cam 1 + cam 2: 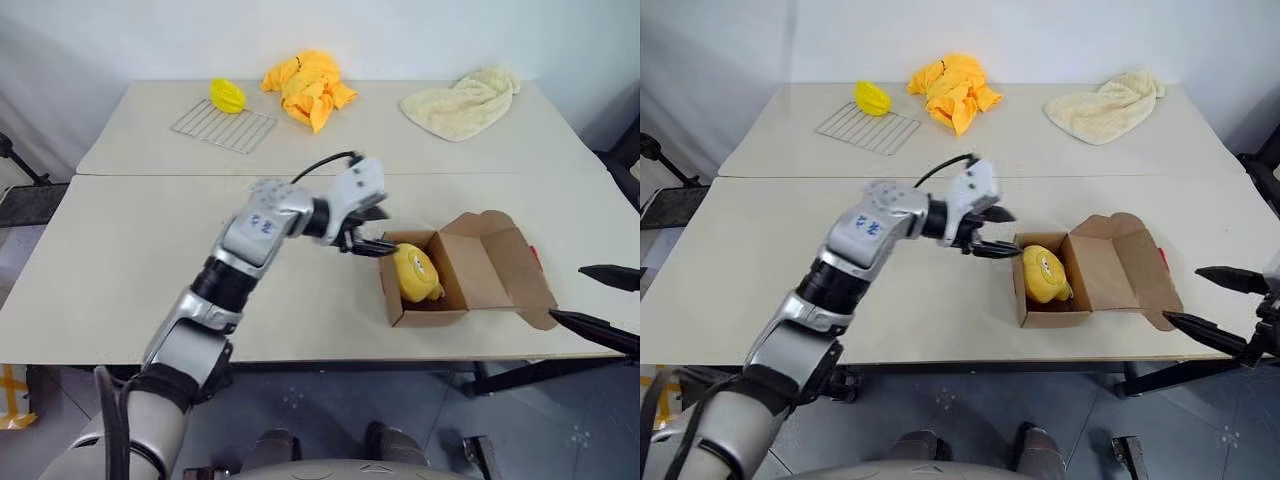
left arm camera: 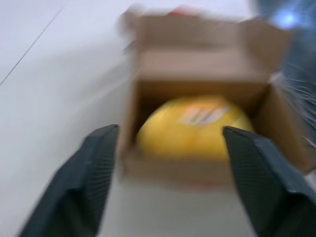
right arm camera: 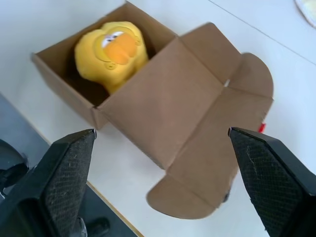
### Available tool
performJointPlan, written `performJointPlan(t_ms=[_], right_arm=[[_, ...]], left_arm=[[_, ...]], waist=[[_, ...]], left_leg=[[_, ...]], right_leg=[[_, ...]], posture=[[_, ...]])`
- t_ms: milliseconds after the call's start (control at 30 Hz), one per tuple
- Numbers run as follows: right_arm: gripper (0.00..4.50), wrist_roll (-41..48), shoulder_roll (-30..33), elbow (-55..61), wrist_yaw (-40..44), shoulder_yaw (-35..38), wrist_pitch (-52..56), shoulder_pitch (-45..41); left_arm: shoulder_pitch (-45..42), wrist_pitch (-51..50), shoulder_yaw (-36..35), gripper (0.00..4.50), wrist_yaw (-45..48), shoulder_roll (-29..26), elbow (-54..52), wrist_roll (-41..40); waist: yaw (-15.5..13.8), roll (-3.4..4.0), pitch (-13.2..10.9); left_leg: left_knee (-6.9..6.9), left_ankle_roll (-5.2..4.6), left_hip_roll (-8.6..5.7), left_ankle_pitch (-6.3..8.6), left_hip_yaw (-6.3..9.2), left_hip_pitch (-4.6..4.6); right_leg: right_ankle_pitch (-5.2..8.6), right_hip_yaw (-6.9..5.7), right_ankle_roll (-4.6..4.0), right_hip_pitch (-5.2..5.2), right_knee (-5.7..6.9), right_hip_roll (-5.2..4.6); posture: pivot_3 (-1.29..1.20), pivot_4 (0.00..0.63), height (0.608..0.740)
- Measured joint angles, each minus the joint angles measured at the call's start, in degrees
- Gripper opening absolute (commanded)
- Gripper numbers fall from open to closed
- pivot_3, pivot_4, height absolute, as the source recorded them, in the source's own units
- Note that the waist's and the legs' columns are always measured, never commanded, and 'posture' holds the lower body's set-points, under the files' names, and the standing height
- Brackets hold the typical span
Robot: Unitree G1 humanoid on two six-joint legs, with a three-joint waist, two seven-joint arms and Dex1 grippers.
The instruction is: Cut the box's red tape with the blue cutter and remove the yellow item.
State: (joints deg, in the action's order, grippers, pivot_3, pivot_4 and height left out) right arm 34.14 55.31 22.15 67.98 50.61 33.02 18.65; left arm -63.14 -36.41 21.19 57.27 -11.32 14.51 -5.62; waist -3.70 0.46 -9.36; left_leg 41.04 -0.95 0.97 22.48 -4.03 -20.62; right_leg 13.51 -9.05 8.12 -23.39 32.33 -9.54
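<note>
White table (image 1: 150,260): left claw (image 1: 368,240) spread, level, beside box (image 1: 470,270).

Yellow item (image 1: 416,273) in the box (image 1: 500,268) at table's (image 1: 120,260) right front; left gripper (image 1: 368,232) just left of it

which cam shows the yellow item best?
Right wrist view: the yellow item sits sharp in the open box, its printed face showing. Left wrist view is close but blurred, with the lower part behind the box wall. Both eye views show it small.
</note>
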Motion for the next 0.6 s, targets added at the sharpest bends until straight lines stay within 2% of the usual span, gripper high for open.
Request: performJointPlan(t_ms=[133, 233, 500, 600], right_arm=[[4.50, -0.2, -3.8, 2.8, 1.8, 2.7, -2.2, 6.3], [4.50, -0.1, -6.1, 5.3, 1.5, 4.1, -3.2, 8.4], [4.50, 1.2, -14.8, 12.2, -3.8, 5.8, -4.3, 14.0], [4.50, 1.2, -15.7, 13.5, -5.3, 5.8, -4.5, 14.8]], left_arm=[[-2.4, 0.9, 3.7, 4.47, 0.7, 3.7, 5.0, 1.5], [-3.7, 1.5, 6.1, 4.47, 2.0, 4.6, 7.0, 2.7], [-4.5, 9.2, 13.8, 4.47, 3.7, 7.0, 14.1, 9.5], [-5.8, 13.2, 15.4, 4.47, 3.4, 7.9, 16.8, 12.4]], waist=[[-0.1, -0.01, 0.0], [0.0, -0.01, 0.0], [0.0, 0.02, 0.0], [-0.1, 0.03, 0.0]], left_leg=[[0.02, -0.03, -0.02, 0.00, -0.04, 0.00], [0.02, -0.05, 0.00, 0.01, -0.03, 0.02], [0.04, -0.11, -0.01, 0.05, -0.01, -0.01], [0.07, -0.15, -0.01, 0.07, -0.02, -0.01]], right_leg=[[0.00, 0.05, 0.00, 0.00, -0.02, 0.00], [0.00, 0.08, 0.00, -0.01, -0.02, 0.00], [0.00, 0.09, -0.01, -0.03, -0.03, 0.00], [0.00, 0.12, -0.02, -0.02, -0.03, -0.01]], posture=[[0.00, 0.150, 0.740], [0.00, 0.150, 0.740], [0.00, 0.150, 0.740], [0.00, 0.150, 0.740]])
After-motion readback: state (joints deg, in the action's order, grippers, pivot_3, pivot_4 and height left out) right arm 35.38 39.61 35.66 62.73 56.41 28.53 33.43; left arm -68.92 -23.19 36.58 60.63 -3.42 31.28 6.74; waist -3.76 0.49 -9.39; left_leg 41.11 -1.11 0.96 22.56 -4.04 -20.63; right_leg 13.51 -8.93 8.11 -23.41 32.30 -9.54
